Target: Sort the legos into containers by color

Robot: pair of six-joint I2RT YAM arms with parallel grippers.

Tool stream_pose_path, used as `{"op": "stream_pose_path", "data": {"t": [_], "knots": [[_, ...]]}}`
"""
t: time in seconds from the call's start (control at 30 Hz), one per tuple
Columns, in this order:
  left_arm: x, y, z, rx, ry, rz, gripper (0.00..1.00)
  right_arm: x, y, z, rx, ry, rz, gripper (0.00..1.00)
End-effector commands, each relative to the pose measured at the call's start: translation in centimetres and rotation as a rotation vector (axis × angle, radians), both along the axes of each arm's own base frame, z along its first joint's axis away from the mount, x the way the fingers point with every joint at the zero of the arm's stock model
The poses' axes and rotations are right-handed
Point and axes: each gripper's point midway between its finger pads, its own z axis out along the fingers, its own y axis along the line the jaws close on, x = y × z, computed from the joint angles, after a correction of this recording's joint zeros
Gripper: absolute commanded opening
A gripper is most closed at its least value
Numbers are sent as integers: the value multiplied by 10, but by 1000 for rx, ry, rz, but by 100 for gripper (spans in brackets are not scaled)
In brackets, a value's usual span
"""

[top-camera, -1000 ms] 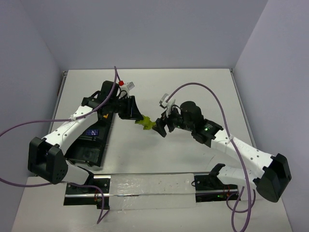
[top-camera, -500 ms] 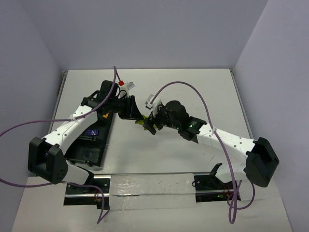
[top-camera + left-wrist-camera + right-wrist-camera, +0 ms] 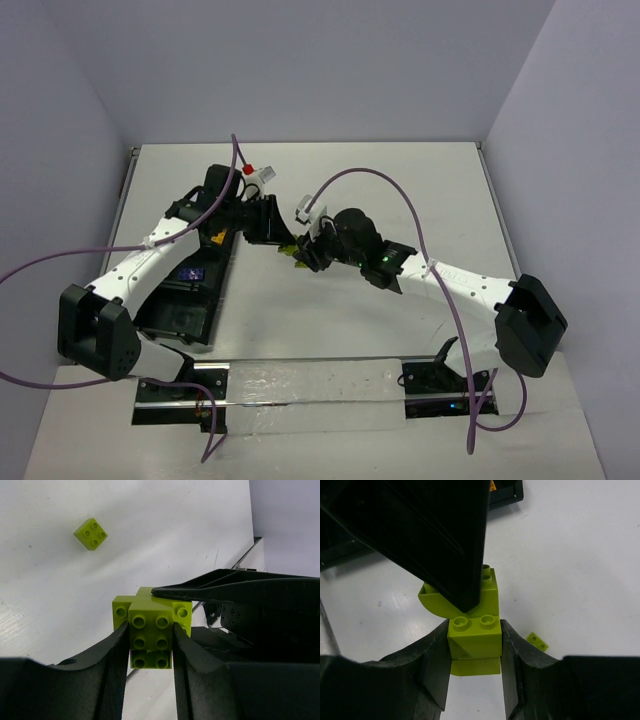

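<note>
Lime-green clump [image 3: 297, 250] over table [image 3: 380, 180] centre, clamped from both ends: left gripper [image 3: 150, 635] at its 9 o'clock, right gripper [image 3: 474, 630] at 3 o'clock; likely pull-apart axis 9–3; tray [image 3: 185, 318] toward 8 o'clock, left gripper nearer it

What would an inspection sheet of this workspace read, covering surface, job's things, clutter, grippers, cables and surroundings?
Surface: white table, bare around the arms.
Job's things: lime clump held between both grippers; loose lime brick lying on the table; blue-purple brick and orange brick inside the black tray.
Clutter: nothing seen.
Grippers: left gripper and right gripper are both shut on the lime clump, from opposite ends.
Cables: purple cables loop above both arms, apart from the bricks.
Surroundings: pale walls on three sides.
</note>
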Motion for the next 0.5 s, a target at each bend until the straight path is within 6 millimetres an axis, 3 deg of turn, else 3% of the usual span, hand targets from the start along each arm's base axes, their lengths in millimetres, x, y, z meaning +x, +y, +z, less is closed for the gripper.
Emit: {"op": "stream_pose_path", "data": {"t": [0.0, 0.17, 0.3, 0.47], "knots": [[3, -1, 31, -57, -80, -10, 0, 13, 7, 29, 89, -41, -52, 0], [13, 22, 24, -23, -77, 34, 0, 13, -9, 26, 101, -57, -111, 0], [20, 43, 29, -23, -92, 87, 0, 12, -30, 11, 77, -48, -171, 0], [18, 61, 29, -12, -81, 153, 0, 9, -41, 4, 71, -32, -200, 0]]}}
